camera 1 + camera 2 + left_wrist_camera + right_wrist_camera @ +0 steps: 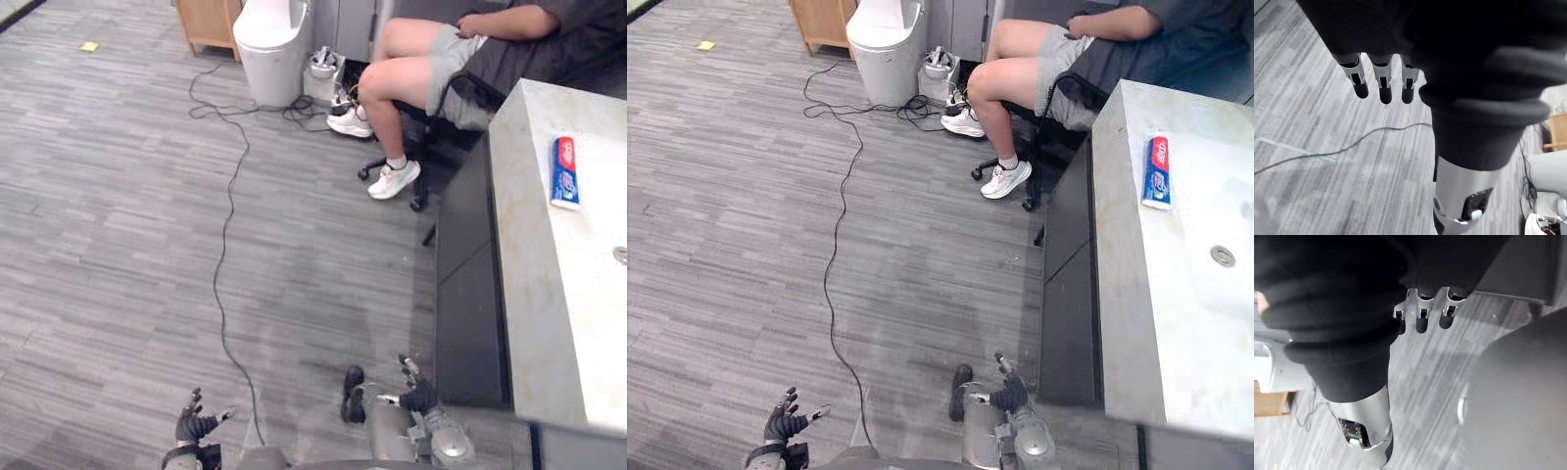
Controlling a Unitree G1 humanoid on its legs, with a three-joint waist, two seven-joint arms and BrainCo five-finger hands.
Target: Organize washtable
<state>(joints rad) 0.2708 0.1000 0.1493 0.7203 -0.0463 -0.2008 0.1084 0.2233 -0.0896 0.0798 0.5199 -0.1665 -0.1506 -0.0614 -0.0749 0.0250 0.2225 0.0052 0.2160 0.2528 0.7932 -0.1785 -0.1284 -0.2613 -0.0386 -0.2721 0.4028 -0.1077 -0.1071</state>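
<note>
In the left eye view, a pale, stone-patterned washtable top (549,294) sits above its dark cabinet front (470,284). A flat red-and-blue toothpaste tube (564,172) lies on the far part of the washtable, with its long axis roughly in line with the washtable's front edge. The left hand (196,426) hangs low over the grey floor, well apart from the washtable. The right hand (416,392) hangs just beside the washtable's near corner, below the level of the top. A seated person in light grey shorts and white shoes (421,78) is beyond the washtable's far end.

In the right eye view, a small round metal drain (1223,256) is set in the washtable. It is nearer than the tube and further in from the front edge.

In the left wrist view, the left hand's fingers (1385,88) hang straight and slightly apart, holding nothing.

In the right wrist view, the right hand's fingers (1421,319) are straight and side by side, also empty. The washtable's dark front is close past them.

The tube lies ahead of and above both hands, and the right hand is clearly the nearer. A reach would probably fall to that hand, which would have to rise above the washtable's edge and travel along it. Because the tube's long axis points away from the hand, the fingers would likely close across its narrow width.
</note>
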